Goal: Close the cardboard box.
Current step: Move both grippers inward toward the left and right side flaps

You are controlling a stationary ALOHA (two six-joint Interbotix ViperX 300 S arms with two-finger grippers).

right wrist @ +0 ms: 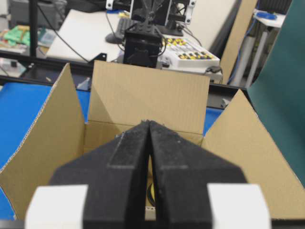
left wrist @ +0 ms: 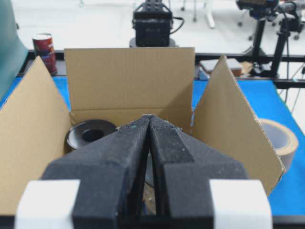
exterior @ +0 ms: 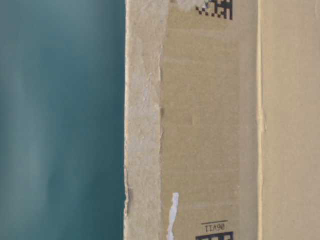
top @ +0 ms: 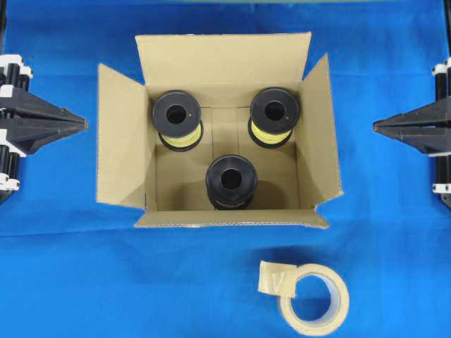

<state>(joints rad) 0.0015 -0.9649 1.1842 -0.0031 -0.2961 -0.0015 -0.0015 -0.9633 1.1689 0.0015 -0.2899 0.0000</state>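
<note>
large brown corrugated cardboard box point(top: 123, 151), frame centre: all four flaps open | left gripper point(top: 83, 123), right gripper point(top: 376, 127) jaws together, clear of box | progress: none, every flap left

One cardboard box point(top: 123, 144) stands with four flaps, all of them open. Inside it are three black spools: two at the back wound with yellow thread, one on the left point(top: 176, 115) and one on the right point(top: 275, 111), and a third point(top: 230, 179) in front whose winding cannot be made out. One roll of beige tape point(top: 316, 299) lies on the blue table point(top: 63, 282), two black tools point at the box, the left tool point(top: 83, 123) and the right tool point(top: 375, 127), and one red can point(left wrist: 44, 49) shows in the left wrist view.
</note>
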